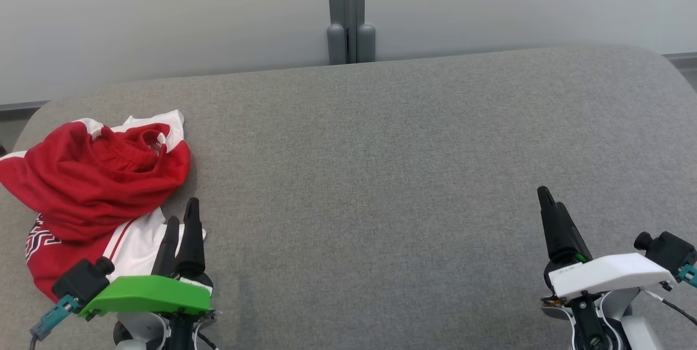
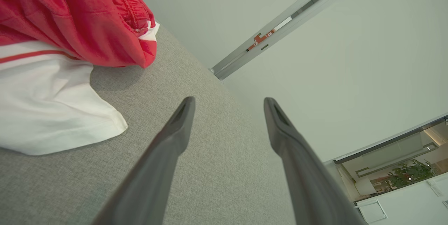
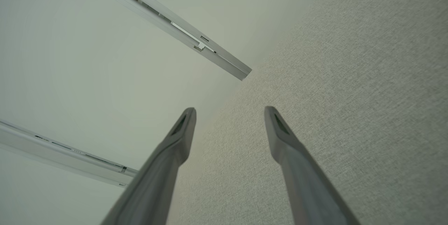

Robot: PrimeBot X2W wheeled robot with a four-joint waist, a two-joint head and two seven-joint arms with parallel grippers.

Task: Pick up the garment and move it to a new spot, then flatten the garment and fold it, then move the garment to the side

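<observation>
The garment (image 1: 92, 186), red with white panels and a red-white pattern at its lower left, lies crumpled at the left end of the grey fabric surface (image 1: 381, 176). My left gripper (image 1: 182, 211) stands open just right of the garment's white corner, nothing between its fingers. In the left wrist view the garment (image 2: 52, 60) spreads at the upper left, its white hem beside the open left gripper (image 2: 229, 104). My right gripper (image 1: 546, 195) sits at the lower right, far from the garment. Its wrist view shows the right gripper (image 3: 229, 111) open over bare grey fabric.
The grey surface has rounded far corners and ends at a pale wall (image 1: 163, 12) with a grey vertical post (image 1: 351, 12) behind its middle. A wide bare stretch of grey fabric lies between the two grippers.
</observation>
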